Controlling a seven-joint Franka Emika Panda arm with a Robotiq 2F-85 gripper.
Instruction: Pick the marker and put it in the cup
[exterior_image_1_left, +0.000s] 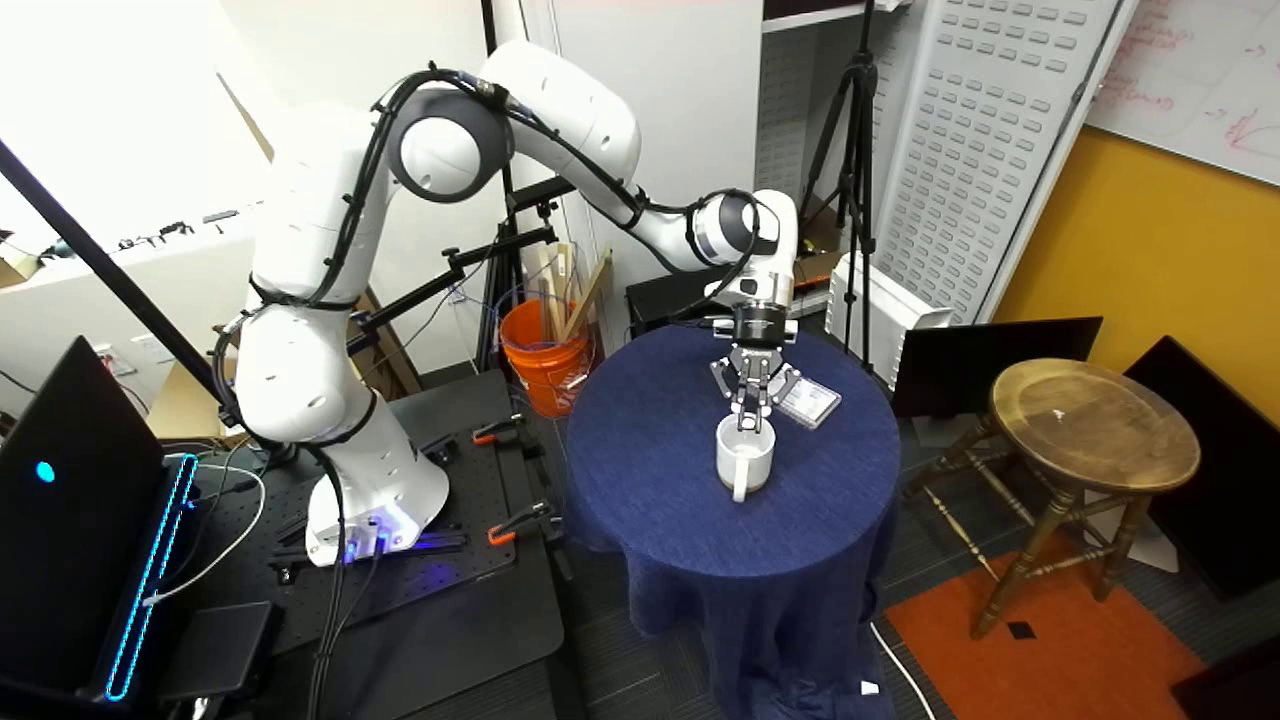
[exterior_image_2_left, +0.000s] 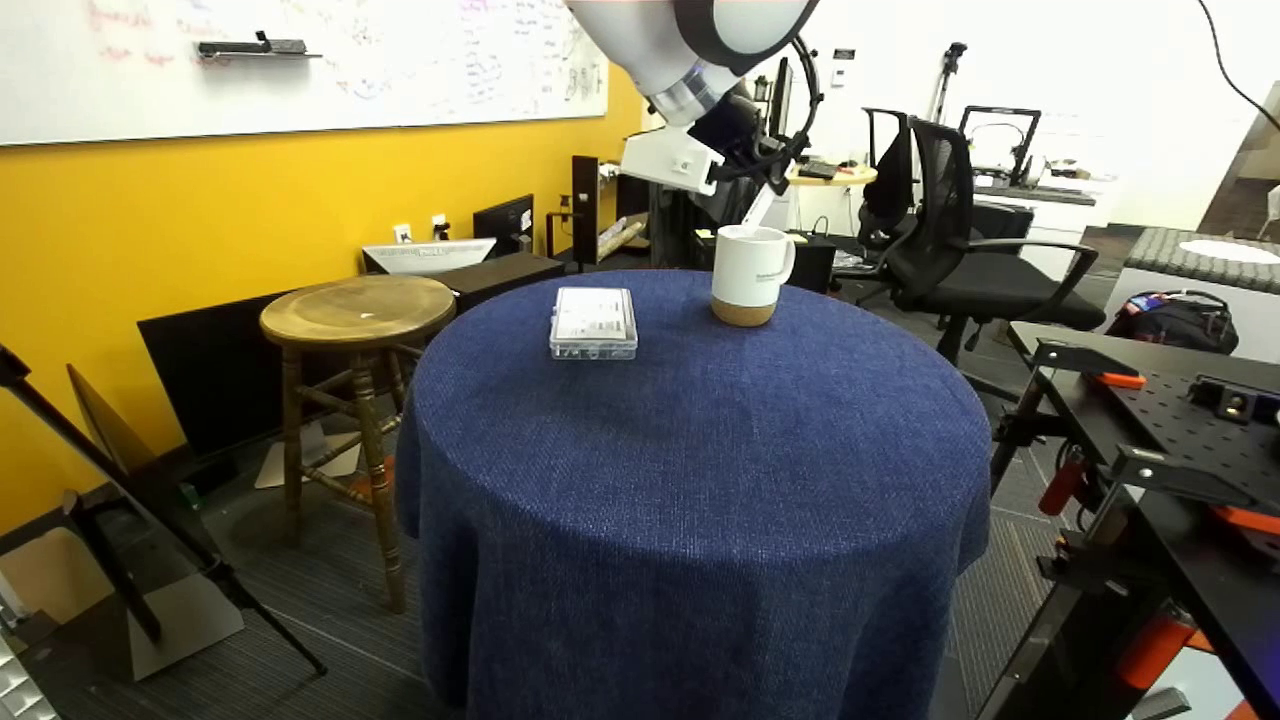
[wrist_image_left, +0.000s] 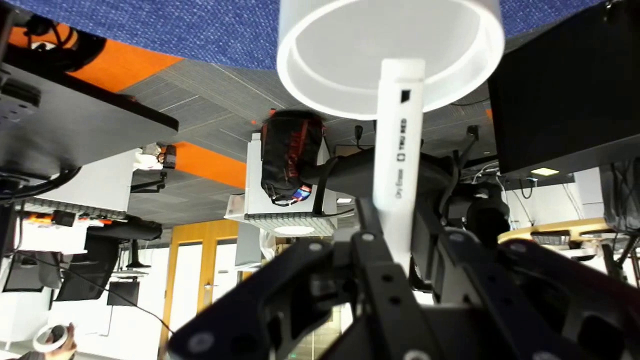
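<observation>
The cup is a white mug with a handle and a cork-coloured base. It stands upright on the blue table in both exterior views (exterior_image_1_left: 735, 468) (exterior_image_2_left: 747, 275), and its open mouth fills the top of the wrist view (wrist_image_left: 301, 37). My gripper (wrist_image_left: 397, 215) is shut on the marker (wrist_image_left: 399, 140), a white stick with dry-erase lettering. In an exterior view the marker (exterior_image_2_left: 762, 205) slants down from the gripper (exterior_image_2_left: 776, 183) to the cup's mouth. Its free end overlaps the opening; how deep it reaches is unclear. The gripper (exterior_image_1_left: 750, 422) is just above the cup's rim.
A flat clear case with a white label lies on the table beside the cup in both exterior views (exterior_image_1_left: 808, 402) (exterior_image_2_left: 594, 322). The round table has a blue cloth (exterior_image_2_left: 740, 450). A wooden stool (exterior_image_1_left: 1092, 425) and a black tripod (exterior_image_1_left: 855, 180) stand near it; an orange bucket (exterior_image_1_left: 545, 360) is behind.
</observation>
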